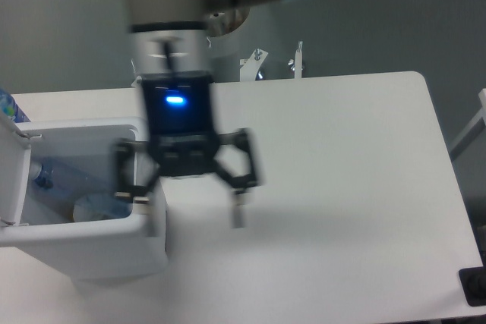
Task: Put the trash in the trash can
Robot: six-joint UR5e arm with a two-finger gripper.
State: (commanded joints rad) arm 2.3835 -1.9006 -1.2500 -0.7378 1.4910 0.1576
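The trash can [83, 246] is a white bin at the table's left front, with its lid [13, 181] standing open on the left side. Inside it lies the trash: a bluish squashed plastic bottle [59, 176] and a pale crumpled wrapper [97, 206] beside it. My gripper [181, 204] hangs open and motion-blurred over the bin's right rim and the table just right of it. Nothing is between its fingers. The left finger [124, 178] overlaps the bin's right wall, and the right finger [240, 187] is over bare table.
A small blue and white object [7, 107] peeks in at the left edge behind the bin. The arm's pedestal [220, 51] and metal brackets [298, 58] stand behind the table's far edge. A dark object [474, 286] sits at the table's front right corner.
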